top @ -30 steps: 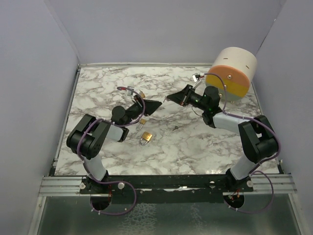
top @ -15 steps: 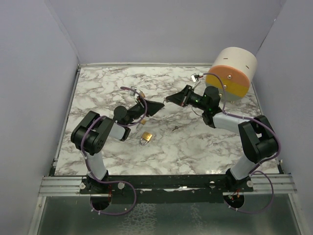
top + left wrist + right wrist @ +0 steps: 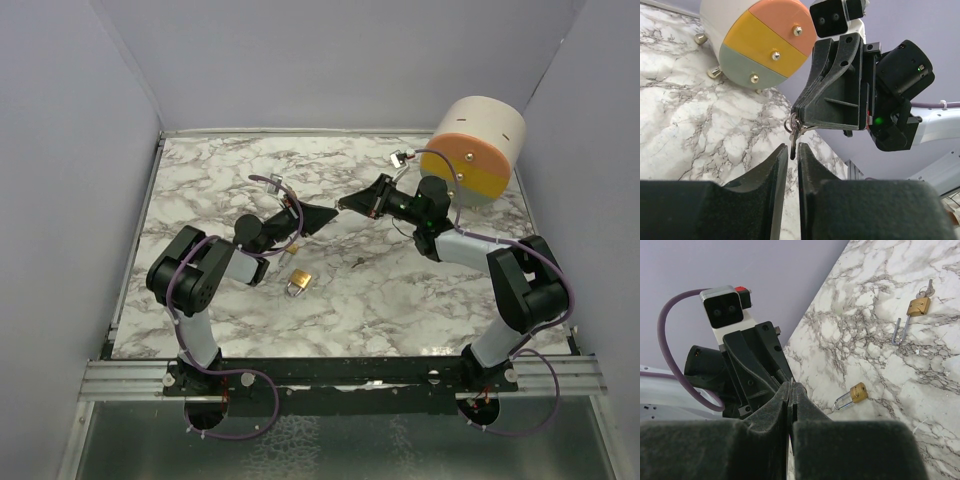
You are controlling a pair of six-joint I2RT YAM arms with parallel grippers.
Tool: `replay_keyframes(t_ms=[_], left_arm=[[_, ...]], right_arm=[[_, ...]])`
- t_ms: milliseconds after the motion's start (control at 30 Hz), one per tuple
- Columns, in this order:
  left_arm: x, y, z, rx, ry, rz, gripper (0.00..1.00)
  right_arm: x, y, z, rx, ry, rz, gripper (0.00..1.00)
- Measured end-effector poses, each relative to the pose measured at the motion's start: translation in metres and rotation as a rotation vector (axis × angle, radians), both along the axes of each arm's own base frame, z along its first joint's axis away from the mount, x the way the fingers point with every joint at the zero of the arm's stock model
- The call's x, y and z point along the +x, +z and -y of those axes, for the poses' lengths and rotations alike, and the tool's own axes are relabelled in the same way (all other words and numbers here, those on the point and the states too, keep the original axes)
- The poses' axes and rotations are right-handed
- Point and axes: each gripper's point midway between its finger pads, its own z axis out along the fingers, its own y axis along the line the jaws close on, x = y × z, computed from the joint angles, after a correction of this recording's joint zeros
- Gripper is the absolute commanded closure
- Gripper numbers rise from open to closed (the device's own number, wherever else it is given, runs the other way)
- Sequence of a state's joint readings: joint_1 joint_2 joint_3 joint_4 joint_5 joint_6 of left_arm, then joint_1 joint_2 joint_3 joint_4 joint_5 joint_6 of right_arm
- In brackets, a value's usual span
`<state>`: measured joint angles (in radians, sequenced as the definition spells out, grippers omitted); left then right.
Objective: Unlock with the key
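Brass padlock (image 3: pixel 298 283) unmoved, at seven o'clock from the key (image 3: pixel 792 142); left gripper (image 3: pixel 792 151) has narrowed to a slit around it; right gripper (image 3: pixel 798 114) pinches it.

Left gripper (image 3: pixel 333 213) advanced to key (image 3: pixel 792 141); jaws narrowed around blade

White marble-patterned table top (image 3: pixel 200 170) veined grey, large cream drum with a peach, yellow and green end (image 3: pixel 478 150) on its side at the far right corner, open-shackled brass padlock with keys (image 3: pixel 918 305) and closed brass padlock (image 3: pixel 858 391) apart, left of centre.
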<state>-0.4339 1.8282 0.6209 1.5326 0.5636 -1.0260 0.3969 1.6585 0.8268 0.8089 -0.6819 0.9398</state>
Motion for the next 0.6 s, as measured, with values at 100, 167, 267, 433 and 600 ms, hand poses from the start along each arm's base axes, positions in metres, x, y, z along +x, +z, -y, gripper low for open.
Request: replay_keyframes(t_ms=[100,167,267,433,600], left_arm=[[-0.0003,0.0000,0.0002,0.000,-0.001,-0.001,0.98],[-0.0006,0.0002,0.0003,-0.002,-0.003,-0.002,1.00],[-0.0006,0.0017,0.0007,-0.004,-0.006,0.002,1.00],[-0.0005,0.0024,0.0010,-0.010,-0.009,-0.005,1.00],[0.0001,0.0015,0.0025,-0.020,-0.021,-0.028,1.00]], right_arm=[[-0.0002,0.0000,-0.0001,0.000,0.001,0.000,0.99],[-0.0001,0.0000,0.0000,0.000,0.001,0.000,0.99],[-0.0004,-0.0008,0.0000,-0.001,0.001,-0.001,0.97],[-0.0008,-0.0007,0.0004,-0.001,0.005,-0.001,0.71],[-0.0023,0.0023,0.0002,0.006,0.016,0.011,0.67]])
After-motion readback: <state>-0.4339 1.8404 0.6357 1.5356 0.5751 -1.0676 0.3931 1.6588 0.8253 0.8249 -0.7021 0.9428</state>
